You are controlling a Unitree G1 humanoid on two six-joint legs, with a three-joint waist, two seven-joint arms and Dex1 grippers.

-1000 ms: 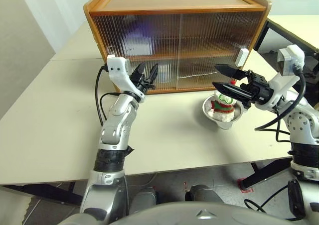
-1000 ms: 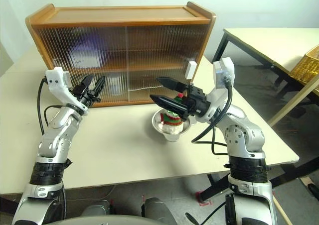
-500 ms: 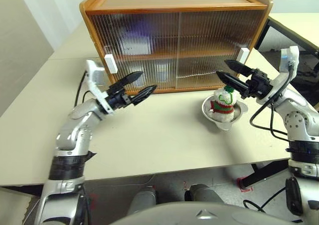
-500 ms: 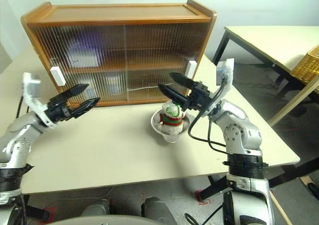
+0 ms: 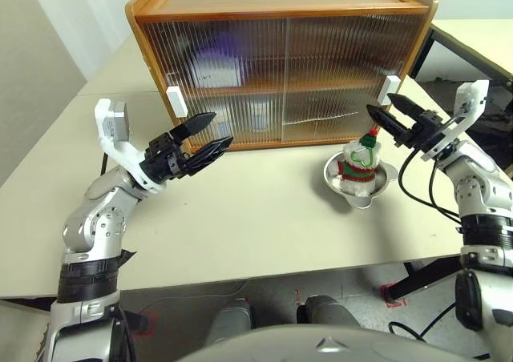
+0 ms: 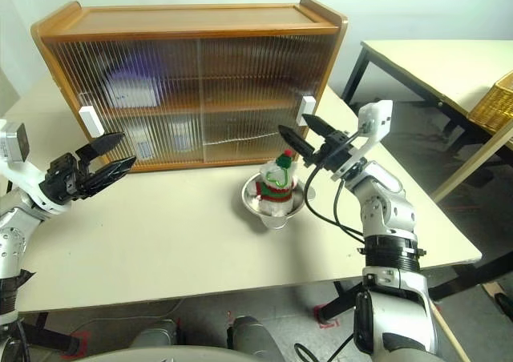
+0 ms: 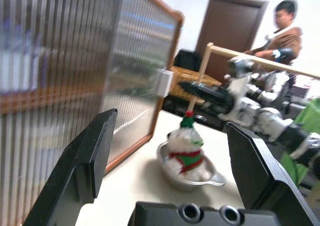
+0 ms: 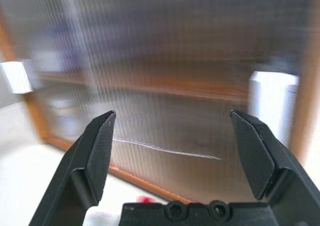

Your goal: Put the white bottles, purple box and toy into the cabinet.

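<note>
The wooden cabinet (image 5: 280, 10) stands at the back of the table with both ribbed doors shut. The purple box (image 5: 215, 68) and a pale blurred shape on the lower shelf show dimly through the left door; I cannot make out the white bottles. The toy (image 5: 357, 163), with scarf and hat, sits in a steel bowl (image 5: 377, 190) in front of the right door. My left gripper (image 5: 221, 128) hangs open and empty before the left handle (image 5: 176, 102). My right gripper (image 5: 380, 102) is open and empty just right of the toy, near the right handle (image 5: 390, 88).
A second table (image 6: 433, 58) and a wicker basket (image 6: 493, 106) stand to the right. A person (image 7: 280, 31) stands in the background of the left wrist view. Bare tabletop (image 5: 256, 210) lies between the arms, down to its front edge.
My left gripper drew back leftward from the cabinet front and opened wider. My right gripper swung from above the toy to its right, toward the right handle.
</note>
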